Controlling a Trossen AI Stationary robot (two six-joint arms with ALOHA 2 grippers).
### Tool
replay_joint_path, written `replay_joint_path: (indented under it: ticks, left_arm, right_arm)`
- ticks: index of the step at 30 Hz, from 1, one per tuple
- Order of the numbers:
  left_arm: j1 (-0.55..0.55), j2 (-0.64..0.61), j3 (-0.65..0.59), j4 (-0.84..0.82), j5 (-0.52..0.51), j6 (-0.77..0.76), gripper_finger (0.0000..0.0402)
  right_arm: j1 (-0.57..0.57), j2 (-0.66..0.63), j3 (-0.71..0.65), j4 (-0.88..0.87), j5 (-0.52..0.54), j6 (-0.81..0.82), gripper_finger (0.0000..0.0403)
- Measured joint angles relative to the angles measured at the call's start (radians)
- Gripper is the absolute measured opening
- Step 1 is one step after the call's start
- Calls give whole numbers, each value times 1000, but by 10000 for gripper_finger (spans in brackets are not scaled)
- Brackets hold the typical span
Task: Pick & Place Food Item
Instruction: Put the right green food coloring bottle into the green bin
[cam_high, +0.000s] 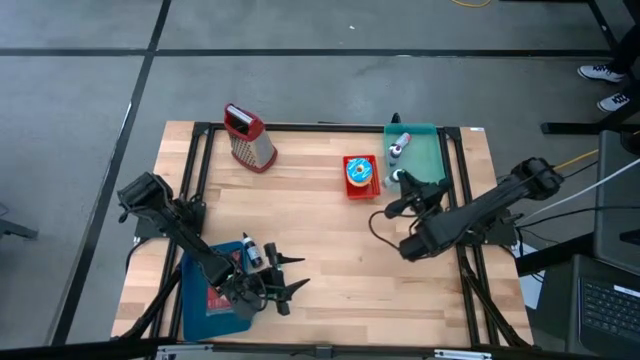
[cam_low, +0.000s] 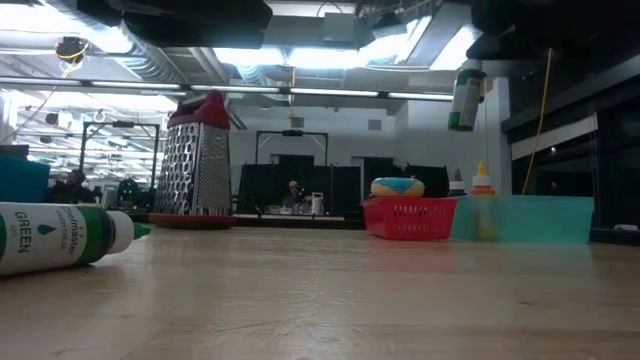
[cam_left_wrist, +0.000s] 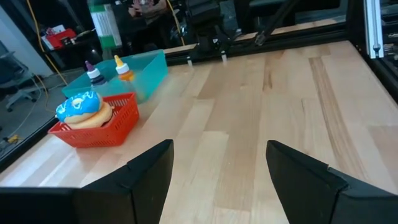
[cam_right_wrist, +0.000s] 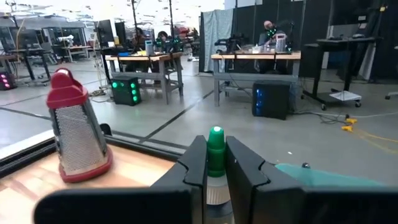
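Observation:
A blue-iced donut (cam_high: 359, 170) lies in a red basket (cam_left_wrist: 118, 121) just left of a teal tray (cam_high: 420, 150) with small bottles. My right gripper (cam_right_wrist: 216, 165) hovers by the basket's near right corner, shut on a green-capped bottle (cam_low: 467, 95). My left gripper (cam_high: 297, 273) stands open over the table's near left part, pointing across the bare wood toward the table's right side, with nothing between its fingers (cam_left_wrist: 149, 174). Beside it another green bottle (cam_low: 60, 235) lies on its side. My right gripper pinches the bottle just below its green cap (cam_right_wrist: 215, 144) between its two fingers, which point level toward the table's far edge. The cap sticks up above the fingers. The bottle stands upright, its body (cam_low: 466, 100) hanging below the hold, lifted well clear of the table.
A metal grater with a red top (cam_high: 248, 137) stands at the far left. A blue tray (cam_high: 205, 295) lies under my left arm at the near left corner. Bare wood stretches across the table's middle and near right. People sit at benches beyond the table.

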Motion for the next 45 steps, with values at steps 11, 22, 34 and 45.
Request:
replay_joint_path:
  ticks: [11, 22, 34, 45]
  left_arm:
    - [-1, 0, 0, -2, 16, 0, 251]
    - [2, -1, 0, 0, 15, 17, 251]
    - [23, -1, 0, 0, 40, 16, 251]
    - [25, -1, 0, 0, 48, 7, 251]
  right_arm:
    - [-67, -207, -136, -21, -95, -79, 32]
    - [-156, -288, -379, 39, -171, 36, 32]
    - [-223, -288, -534, 189, -183, 35, 32]
    - [-240, -288, -611, 307, -241, 17, 32]
